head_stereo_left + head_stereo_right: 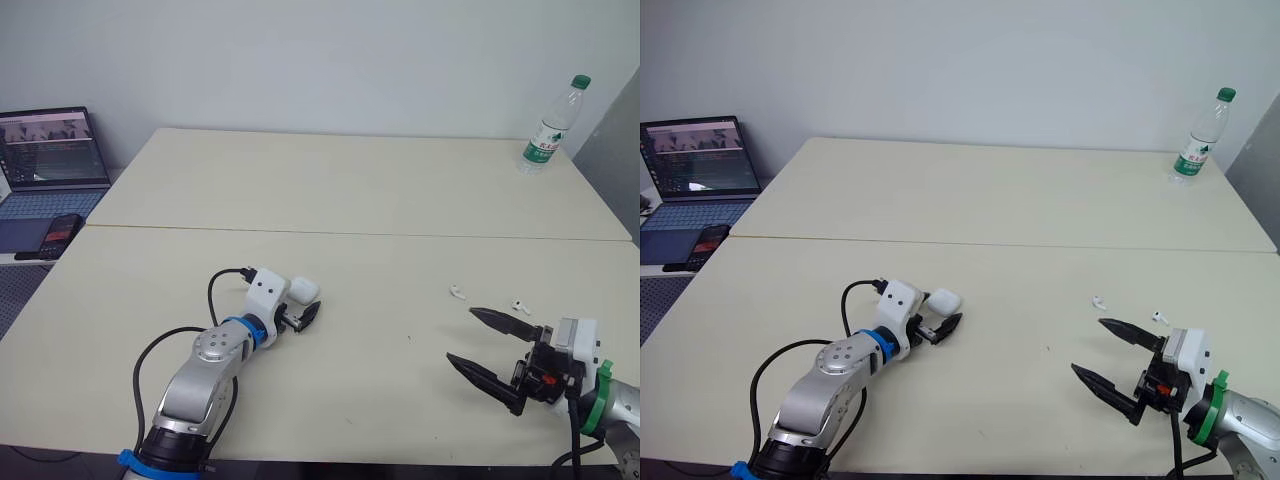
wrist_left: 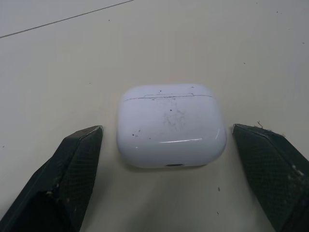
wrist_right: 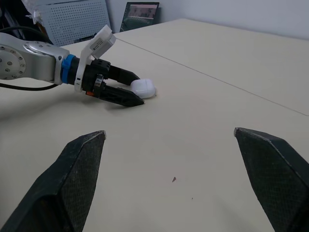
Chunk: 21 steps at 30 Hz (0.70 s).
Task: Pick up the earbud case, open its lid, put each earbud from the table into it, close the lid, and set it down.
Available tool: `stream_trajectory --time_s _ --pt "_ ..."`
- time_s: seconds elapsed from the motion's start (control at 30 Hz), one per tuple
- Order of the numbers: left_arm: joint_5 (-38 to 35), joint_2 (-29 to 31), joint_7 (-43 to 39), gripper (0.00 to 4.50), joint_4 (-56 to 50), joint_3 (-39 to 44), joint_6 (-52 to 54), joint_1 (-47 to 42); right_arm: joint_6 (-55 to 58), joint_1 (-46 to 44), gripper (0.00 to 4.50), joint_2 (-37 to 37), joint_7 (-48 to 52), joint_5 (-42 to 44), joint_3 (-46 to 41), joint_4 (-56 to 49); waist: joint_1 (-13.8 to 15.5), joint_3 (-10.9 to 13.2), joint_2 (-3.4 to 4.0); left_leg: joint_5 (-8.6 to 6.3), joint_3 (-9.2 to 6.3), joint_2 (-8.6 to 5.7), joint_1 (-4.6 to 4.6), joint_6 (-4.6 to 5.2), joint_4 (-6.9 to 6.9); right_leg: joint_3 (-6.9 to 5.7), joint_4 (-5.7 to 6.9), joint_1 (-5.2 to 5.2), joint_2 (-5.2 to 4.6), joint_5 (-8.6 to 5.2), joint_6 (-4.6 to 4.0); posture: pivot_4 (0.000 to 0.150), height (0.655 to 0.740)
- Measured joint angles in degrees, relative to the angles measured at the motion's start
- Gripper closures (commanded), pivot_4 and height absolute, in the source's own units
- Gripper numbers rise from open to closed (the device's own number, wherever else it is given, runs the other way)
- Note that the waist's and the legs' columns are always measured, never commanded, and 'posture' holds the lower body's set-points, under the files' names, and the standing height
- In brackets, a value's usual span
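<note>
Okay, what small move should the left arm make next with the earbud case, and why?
Probably close the left tool on the earbud case, perhaps after easing slightly forward. Its fingers stand open on either side of the case, not touching it, and the case lies on the table with its lid shut, so it has to be gripped before anything else.

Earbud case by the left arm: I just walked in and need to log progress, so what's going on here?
The left gripper is open around the closed earbud case, fingers either side without touching; it lies on the table. Two earbuds lie loose near the open, empty right gripper.
</note>
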Motion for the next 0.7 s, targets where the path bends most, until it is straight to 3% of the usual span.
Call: stream_trajectory --time_s 0.17,0.47,0.7 --pt "0.69 0.03 -0.27 1.76 0.04 0.04 -0.33 -0.02 -0.52 -0.03 0.0 0.01 0.1 -0.04 0.0 0.3 0.0 0.0 0.0 0.0 0.0 0.0 -0.02 0.0 0.0 0.0 -0.03 0.0 -0.01 0.0 0.0 0.15 0.74" --pt "-1.91 -1.1 -3.79 1.76 0.88 1.31 -3.01 0.21 0.05 -0.27 0.0 0.25 -1.69 -0.11 0.12 0.62 0.01 0.01 -0.02 0.0 0.01 0.0 -0.04 0.0 0.0 0.0 -0.03 -0.02 -0.03 0.01 -0.01 0.15 0.74" --pt "-8.4 -4.18 -12.46 1.76 0.45 1.57 -10.84 -0.81 17.17 -8.14 0.0 1.65 -17.49 6.6 2.65 -2.57 -0.1 0.03 -0.05 0.0 0.01 -0.05 -0.05 0.0 -0.01 -0.02 0.01 -0.03 -0.07 0.05 -0.08 0.15 0.74"
